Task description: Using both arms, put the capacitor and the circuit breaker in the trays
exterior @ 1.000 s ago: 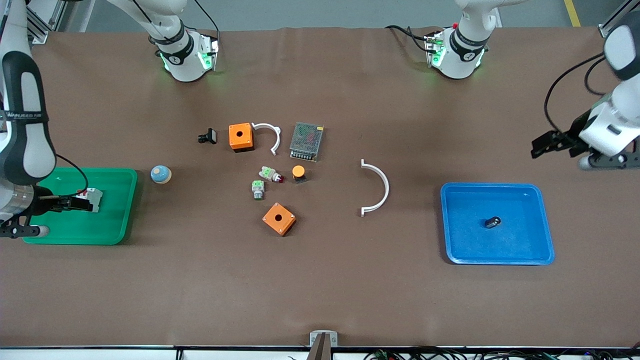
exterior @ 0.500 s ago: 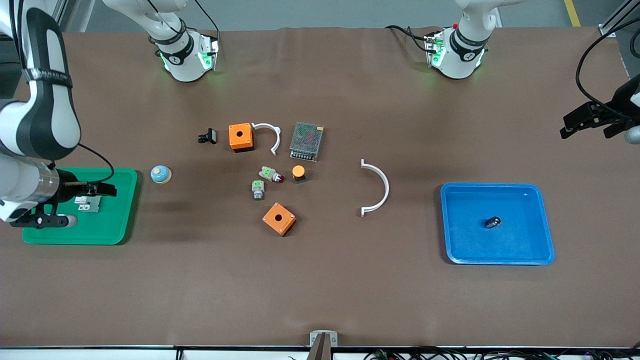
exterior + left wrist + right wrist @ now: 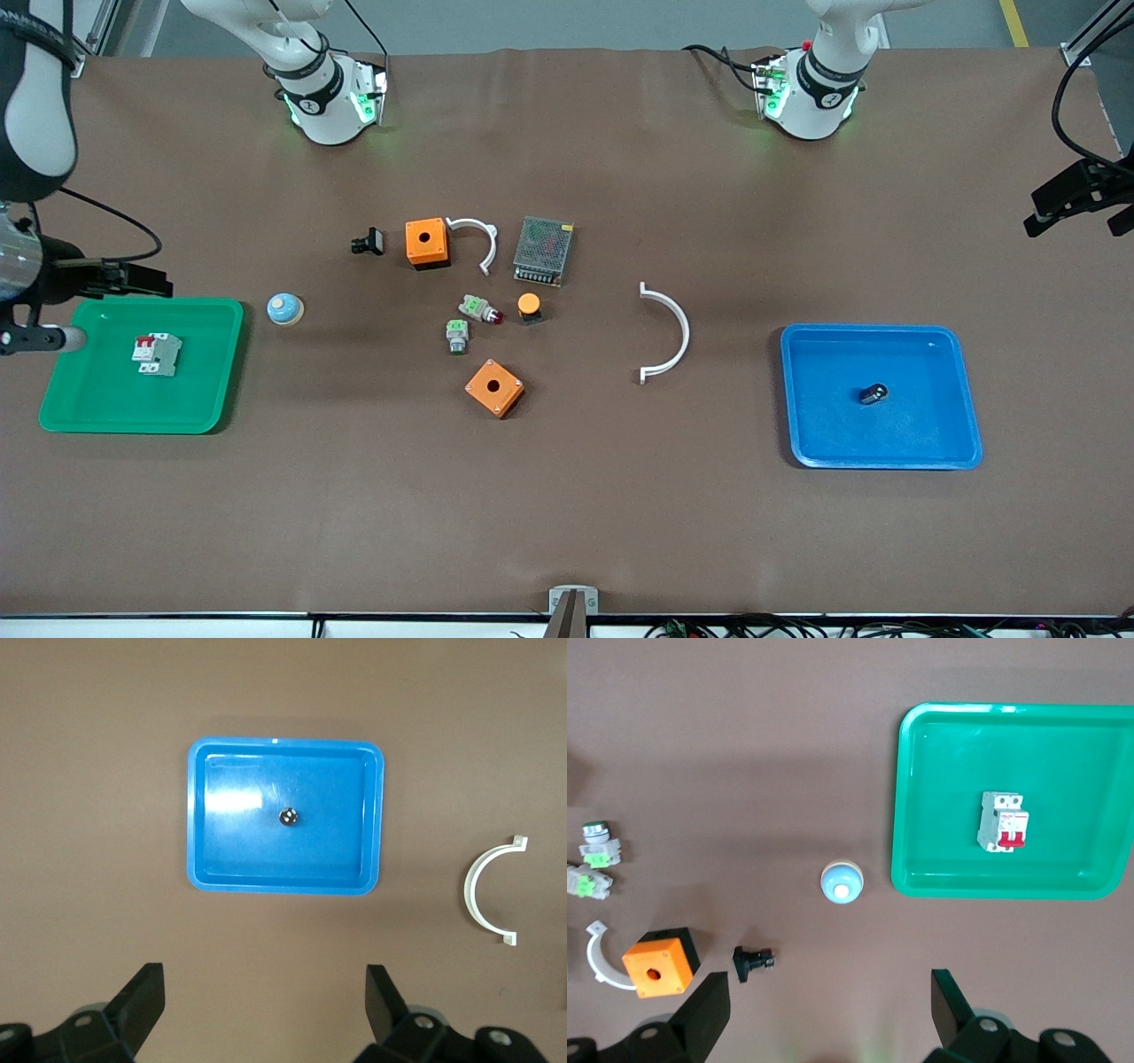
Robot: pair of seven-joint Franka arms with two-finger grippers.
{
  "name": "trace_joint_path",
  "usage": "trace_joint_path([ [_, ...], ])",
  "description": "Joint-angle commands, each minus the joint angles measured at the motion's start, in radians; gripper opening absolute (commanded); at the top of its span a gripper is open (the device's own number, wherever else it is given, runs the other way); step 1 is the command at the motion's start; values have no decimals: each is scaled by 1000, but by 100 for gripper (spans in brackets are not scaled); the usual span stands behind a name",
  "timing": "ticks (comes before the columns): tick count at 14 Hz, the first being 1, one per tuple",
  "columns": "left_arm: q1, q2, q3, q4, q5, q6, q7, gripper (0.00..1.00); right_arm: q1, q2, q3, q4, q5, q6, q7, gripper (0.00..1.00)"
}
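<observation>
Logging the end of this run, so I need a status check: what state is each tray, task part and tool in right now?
circuit breaker: lying in the green tray, released
green tray: holds only the breaker
capacitor: lying on its side in the blue tray
blue tray: holds only the capacitor
right tool: open, empty, raised by the green tray
left tool: open, empty, raised at the table's end

Parts are crowding the table's middle (image 3: 567, 496); bare cloth is lying open around both trays (image 3: 226, 354), nothing blocking them.

Brown-covered table (image 3: 567, 496) (evenly lit) fills the view; grey floor (image 3: 567, 22) above
</observation>
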Motion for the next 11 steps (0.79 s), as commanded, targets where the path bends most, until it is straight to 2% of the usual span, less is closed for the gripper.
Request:
trace_joint_path([
  [1, 6, 23, 0, 49, -4, -29, 9, 100, 5, 9, 1, 29, -8, -23, 3, 100],
  [11, 23, 50, 5, 49, -7, -29, 7, 100, 6, 22, -2, 98, -3, -23, 6, 100],
])
